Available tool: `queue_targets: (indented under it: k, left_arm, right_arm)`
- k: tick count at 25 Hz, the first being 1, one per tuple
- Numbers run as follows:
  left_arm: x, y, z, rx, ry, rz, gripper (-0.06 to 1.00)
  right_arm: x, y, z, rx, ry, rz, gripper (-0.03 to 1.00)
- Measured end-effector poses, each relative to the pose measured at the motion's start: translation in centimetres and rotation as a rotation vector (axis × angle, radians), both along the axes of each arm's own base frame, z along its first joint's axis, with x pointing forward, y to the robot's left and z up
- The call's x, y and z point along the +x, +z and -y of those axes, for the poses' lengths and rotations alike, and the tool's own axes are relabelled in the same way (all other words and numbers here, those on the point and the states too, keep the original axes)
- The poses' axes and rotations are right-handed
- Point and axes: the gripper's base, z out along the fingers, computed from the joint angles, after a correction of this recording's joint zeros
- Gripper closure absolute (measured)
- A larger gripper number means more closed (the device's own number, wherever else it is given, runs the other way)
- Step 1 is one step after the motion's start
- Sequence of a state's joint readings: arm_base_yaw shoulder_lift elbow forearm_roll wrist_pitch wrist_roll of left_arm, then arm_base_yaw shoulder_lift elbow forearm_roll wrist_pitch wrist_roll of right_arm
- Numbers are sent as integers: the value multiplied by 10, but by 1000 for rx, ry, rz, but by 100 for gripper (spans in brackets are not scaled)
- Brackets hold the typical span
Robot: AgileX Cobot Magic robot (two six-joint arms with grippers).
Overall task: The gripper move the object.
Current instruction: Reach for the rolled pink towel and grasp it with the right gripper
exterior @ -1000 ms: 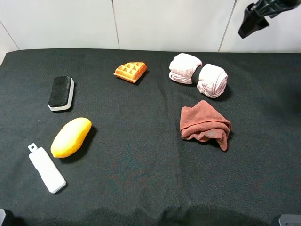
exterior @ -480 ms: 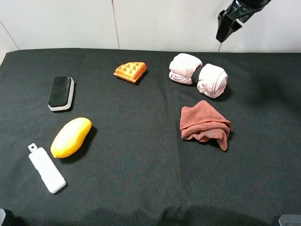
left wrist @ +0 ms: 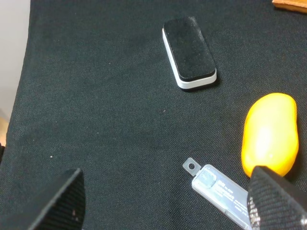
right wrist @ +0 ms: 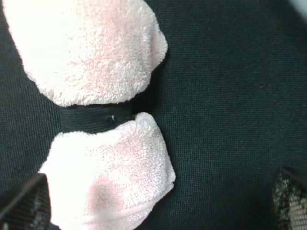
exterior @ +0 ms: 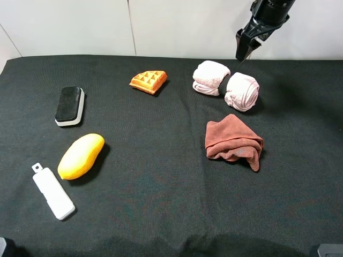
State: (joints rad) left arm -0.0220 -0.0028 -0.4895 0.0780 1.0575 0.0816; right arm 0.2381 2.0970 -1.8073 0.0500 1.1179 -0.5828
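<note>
1. The black-covered bench (exterior: 161, 214) carries everything, well spread, so each piece can be reached from above.
2. The right gripper (exterior: 242, 52) hangs above the far edge, jaws spread wide and empty, apparently lining up a descent.
3. The object (exterior: 226, 85), a pale pink towel in two joined rolls, lies at far right, just below that gripper.
4. The rust-brown cloth (exterior: 233, 142) sits near it on the nearer side, the likeliest snag.
5. Mango (exterior: 81, 156), eraser (exterior: 70, 105), waffle (exterior: 149, 81) and white stick (exterior: 52, 191) lie well apart, leftward.
6. The left gripper (left wrist: 168, 206) hovers there, jaws open, holding nothing.
</note>
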Motion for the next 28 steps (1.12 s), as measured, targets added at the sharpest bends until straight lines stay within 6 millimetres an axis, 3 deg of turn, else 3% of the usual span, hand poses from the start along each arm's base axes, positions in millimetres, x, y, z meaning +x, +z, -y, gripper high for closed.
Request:
queue_targets:
  k: [5,18,28]
  left_arm:
    - [0,0,0,0,0,0,21]
    - [0,0,0,0,0,0,21]
    - [0,0,0,-1,0,0,21]
  right_arm:
    - [4,-15,-1,-6,5,-29,27]
    - [3,-51,-34,-17,66,-84,27]
    - [5,-59,-42,9,44,-66,27]
